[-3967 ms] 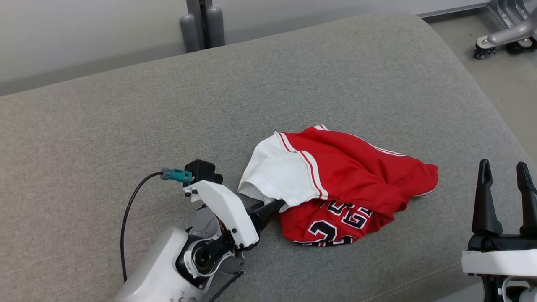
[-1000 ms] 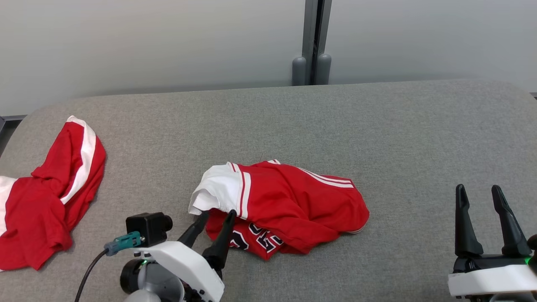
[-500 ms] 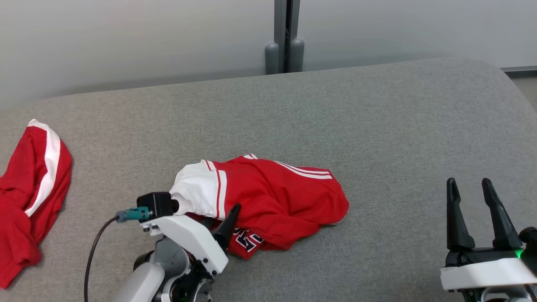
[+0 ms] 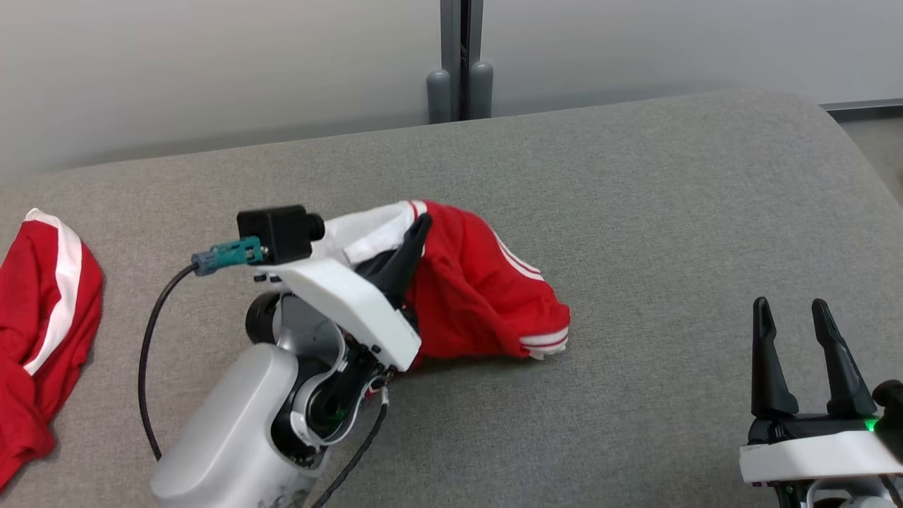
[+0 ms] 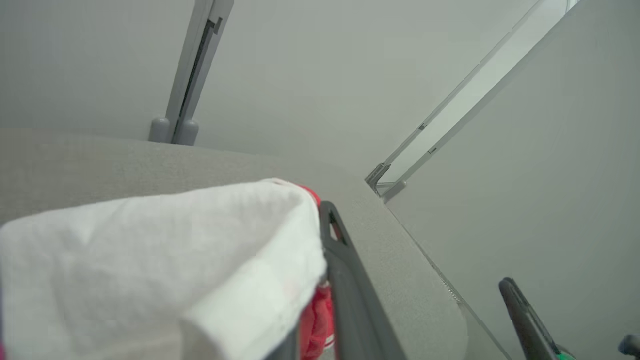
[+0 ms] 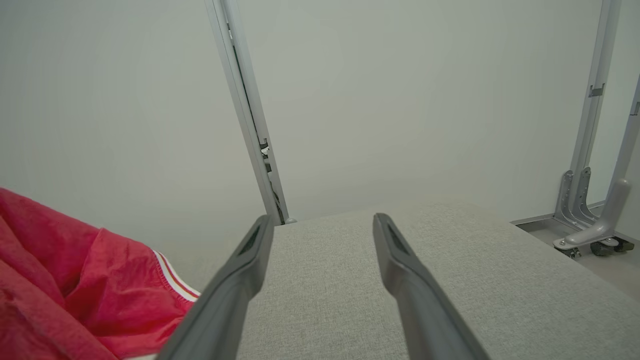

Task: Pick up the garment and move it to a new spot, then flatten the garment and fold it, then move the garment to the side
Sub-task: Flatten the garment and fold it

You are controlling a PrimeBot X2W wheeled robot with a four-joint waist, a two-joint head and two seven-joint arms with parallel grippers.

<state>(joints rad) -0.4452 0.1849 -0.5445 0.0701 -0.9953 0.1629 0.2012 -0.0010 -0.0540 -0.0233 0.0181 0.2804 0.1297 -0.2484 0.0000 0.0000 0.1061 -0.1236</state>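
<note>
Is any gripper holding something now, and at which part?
The left gripper grips the red and white fabric garment by its white end; the right gripper holds nothing.

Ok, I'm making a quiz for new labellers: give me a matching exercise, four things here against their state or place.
1 left gripper
2 right gripper
3 garment
4 second red garment

A open, holding nothing
B at the left edge of the cushion
C shut on white cloth
D bunched, white end raised

Pairs: 1-C, 2-A, 3-D, 4-B
</note>
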